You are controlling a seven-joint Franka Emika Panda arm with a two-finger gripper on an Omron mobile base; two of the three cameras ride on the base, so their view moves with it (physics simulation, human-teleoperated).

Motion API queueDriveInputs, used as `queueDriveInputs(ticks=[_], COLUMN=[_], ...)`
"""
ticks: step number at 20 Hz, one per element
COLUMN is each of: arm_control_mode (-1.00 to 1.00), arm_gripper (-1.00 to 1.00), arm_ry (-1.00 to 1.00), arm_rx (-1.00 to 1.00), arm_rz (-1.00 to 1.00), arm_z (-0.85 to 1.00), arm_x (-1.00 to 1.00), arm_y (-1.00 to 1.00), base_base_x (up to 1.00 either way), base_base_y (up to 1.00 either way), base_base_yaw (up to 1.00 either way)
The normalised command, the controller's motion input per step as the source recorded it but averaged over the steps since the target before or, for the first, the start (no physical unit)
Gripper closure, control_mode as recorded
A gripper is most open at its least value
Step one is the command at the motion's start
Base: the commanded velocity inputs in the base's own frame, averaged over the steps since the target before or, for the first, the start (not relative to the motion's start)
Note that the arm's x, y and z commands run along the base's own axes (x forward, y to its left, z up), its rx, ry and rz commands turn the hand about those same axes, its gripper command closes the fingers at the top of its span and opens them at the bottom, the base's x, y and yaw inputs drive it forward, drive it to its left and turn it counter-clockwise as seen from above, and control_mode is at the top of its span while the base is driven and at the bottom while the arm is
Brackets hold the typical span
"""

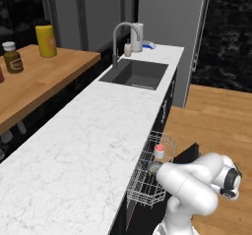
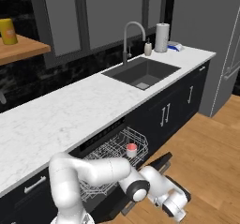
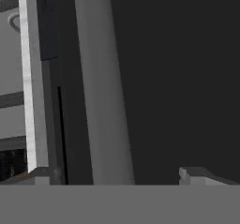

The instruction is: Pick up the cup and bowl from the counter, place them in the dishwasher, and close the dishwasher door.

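Observation:
The dishwasher (image 2: 101, 148) stands open under the white marble counter (image 1: 88, 145), its white wire rack (image 1: 147, 182) pulled out. The white cup (image 1: 159, 151) (image 2: 131, 149) with its red-pink inside sits upright in the rack. The grey bowl (image 1: 155, 167) lies in the rack just in front of the cup, partly behind my arm. The dishwasher door (image 2: 159, 163) is tilted partway up, beside my hand. In the hand view its black panel (image 3: 178, 78) and silver bar handle (image 3: 101, 101) are very close. My gripper (image 3: 117, 176) is open wide and holds nothing, with the handle running between its fingertips (image 3: 192, 174).
A dark sink (image 1: 135, 74) with a curved faucet (image 1: 120, 37) sits further along the counter. A wooden shelf (image 1: 34, 81) at the left carries a yellow canister (image 1: 46, 41) and a jar (image 1: 12, 57). A grey fridge (image 1: 172, 37) stands beyond. A wooden floor (image 2: 206, 157) lies to the right.

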Motion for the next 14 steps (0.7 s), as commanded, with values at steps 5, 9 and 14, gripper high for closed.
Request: queueDriveInputs(ticks=[5, 9, 14], arm_control_mode=[-1.0, -1.0, -1.0], arm_gripper=[-1.0, -1.0, -1.0], arm_ry=[-0.16, -0.03, 0.0], arm_rx=[0.07, 0.03, 0.01], arm_rz=[0.06, 0.07, 0.06], arm_z=[0.19, 0.0, 0.0], arm_x=[-0.05, 0.0, 0.0], arm_y=[0.88, 0.99, 1.0], base_base_x=[0.0, 0.0, 0.0], base_base_y=[0.0, 0.0, 0.0], base_base_yaw=[0.0, 0.0, 0.0])
